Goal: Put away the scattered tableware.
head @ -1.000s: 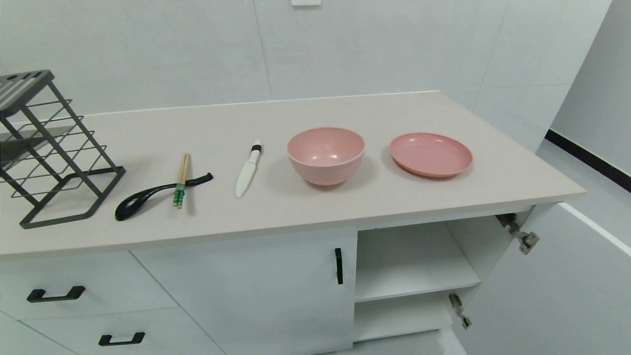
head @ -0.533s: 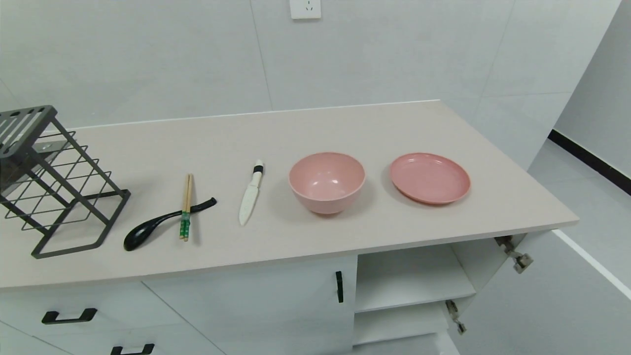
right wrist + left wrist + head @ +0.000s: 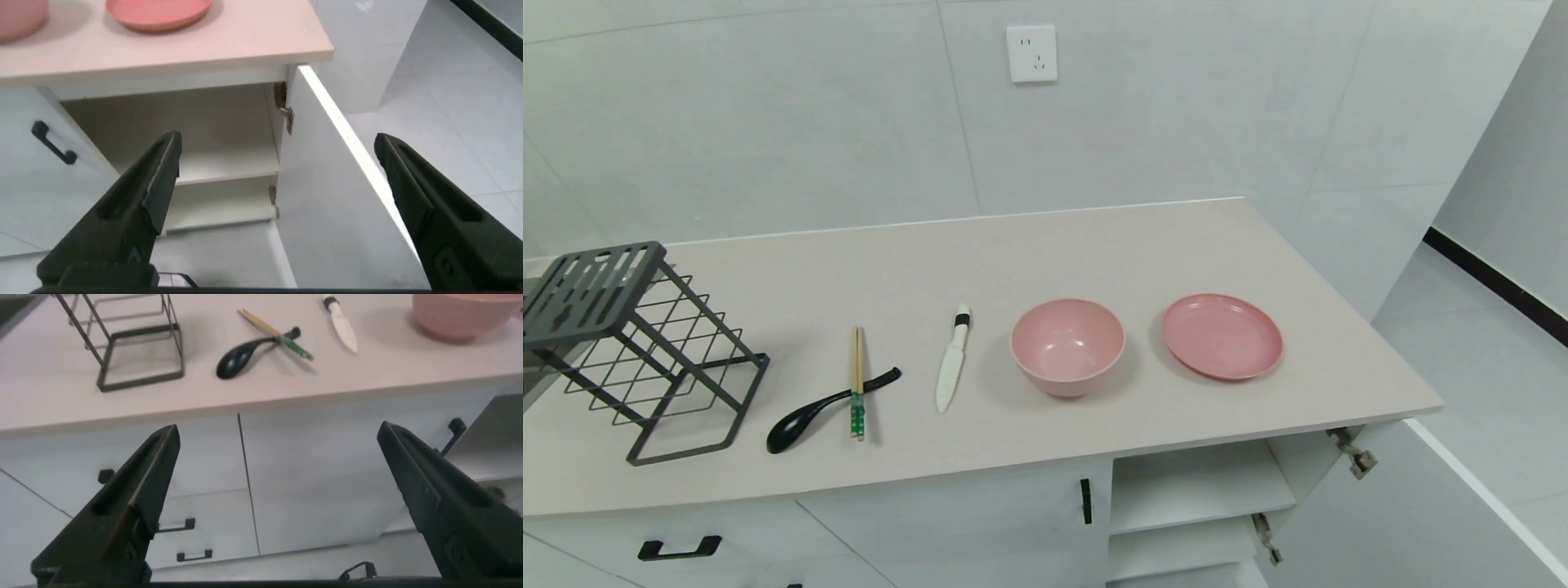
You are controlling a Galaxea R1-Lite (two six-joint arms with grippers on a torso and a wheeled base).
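Counter: pale beige countertop (image 3: 1094, 253) against a grey tiled wall, with a white socket (image 3: 1032, 52) above it; all the tableware you need lies along its front half.
Rack: the dark wire rack (image 3: 645, 351) stands at the counter's left end.
Spoon: the black spoon (image 3: 788, 433) lies just right of the rack, near the front edge, with its handle angled away to the right.
Chopsticks: the wooden chopsticks (image 3: 857, 367) lie side by side across the spoon's handle, touching it.
Knife: the white knife (image 3: 952, 363) lies between the chopsticks and the bowl, apart from both.
Bowl: the pink bowl (image 3: 1067, 347) sits upright near the counter's middle.
Plate: the pink plate (image 3: 1223, 336) lies flat just right of the bowl, not touching it.
Cabinet: under the plate, the cabinet door (image 3: 1421, 506) is swung open and you can see a white shelf (image 3: 1201, 482) inside.
Left gripper: your left gripper (image 3: 278, 433) hangs above counter height, facing the drawer fronts, fingers spread wide.
Right gripper: your right gripper (image 3: 278, 140) hangs before the open compartment, fingers likewise spread wide.
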